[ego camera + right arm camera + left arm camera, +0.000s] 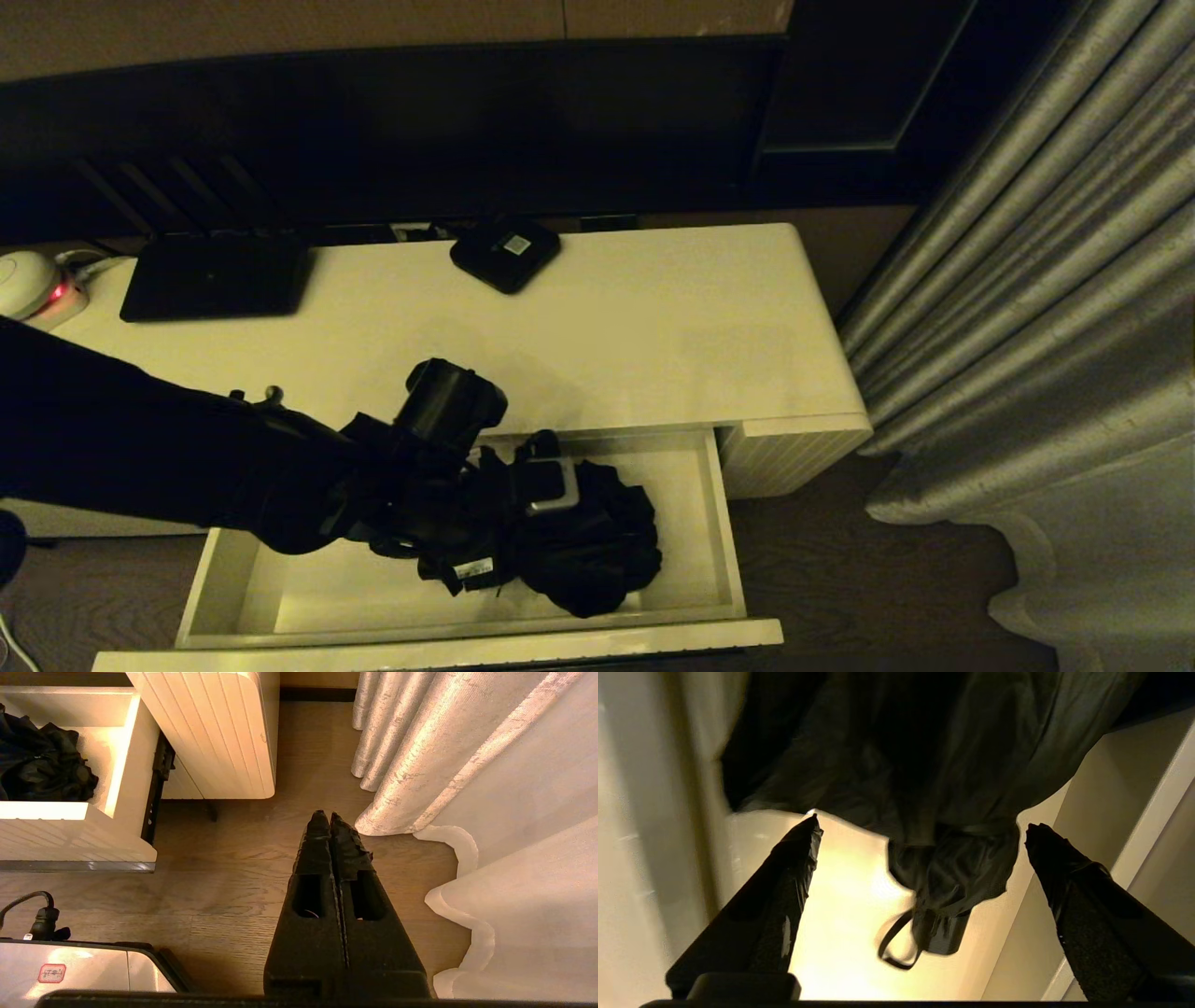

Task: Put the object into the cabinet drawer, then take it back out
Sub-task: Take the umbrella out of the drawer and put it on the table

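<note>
Inside pale smooth drawer (719, 523), crumpled black fabric umbrella (588, 551), left pincer (920, 828) apart, seemingly untouching.

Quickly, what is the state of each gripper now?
Left gripper: open, above the black folding fabric umbrella, holding nothing.
Right gripper: closed, empty, parked.

Umbrella (597, 541): thin matt black cloth, loosely crumpled; handle (941, 935) glossy black plastic. Drawer (728, 523): smooth pale painted interior, low sheen; front (70, 840) vertically ribbed. Counter (653, 327): smooth cream top, satin finish. Floor (233, 896): brown wood planks, visible grain, matt. Curtain (1046, 280): heavy woven cloth with silvery sheen. Left gripper fingers (784, 891): matt black, wrapped in wrinkled tape
</note>
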{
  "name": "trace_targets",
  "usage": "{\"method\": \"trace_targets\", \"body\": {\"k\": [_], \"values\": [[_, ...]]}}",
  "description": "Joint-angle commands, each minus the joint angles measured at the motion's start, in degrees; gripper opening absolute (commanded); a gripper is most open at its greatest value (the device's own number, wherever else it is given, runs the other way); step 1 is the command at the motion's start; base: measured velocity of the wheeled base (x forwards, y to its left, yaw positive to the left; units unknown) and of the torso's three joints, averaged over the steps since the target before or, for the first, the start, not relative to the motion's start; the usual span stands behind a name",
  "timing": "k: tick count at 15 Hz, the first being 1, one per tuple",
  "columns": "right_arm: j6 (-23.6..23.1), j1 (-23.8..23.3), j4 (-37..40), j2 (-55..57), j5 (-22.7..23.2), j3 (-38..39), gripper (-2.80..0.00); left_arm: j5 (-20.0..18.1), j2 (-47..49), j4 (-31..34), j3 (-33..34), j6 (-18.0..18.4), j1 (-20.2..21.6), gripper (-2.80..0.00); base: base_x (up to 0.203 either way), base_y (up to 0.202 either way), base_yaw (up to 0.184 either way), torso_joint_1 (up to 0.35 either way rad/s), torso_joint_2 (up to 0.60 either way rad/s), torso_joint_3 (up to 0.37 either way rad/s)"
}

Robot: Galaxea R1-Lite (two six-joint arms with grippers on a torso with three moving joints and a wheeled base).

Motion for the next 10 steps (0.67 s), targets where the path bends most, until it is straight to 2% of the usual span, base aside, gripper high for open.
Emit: {"method": "trace_targets", "body": {"k": [1, 10], "values": [[0.02, 0.02, -0.04, 0.04, 0.03, 0.00, -2.80, -0.04, 2.37, -0.27, -0.68, 0.27, -0.06, 0.00, 0.000, 0.000, 0.000, 0.000, 0.00, 0.000], [0.02, 0.02, -0.04, 0.04, 0.03, 0.00, -2.80, 0.29, 7.74, -1.76, -4.39, -0.25, -0.06, 0.00, 0.000, 0.000, 0.000, 0.000, 0.00, 0.000]]}}
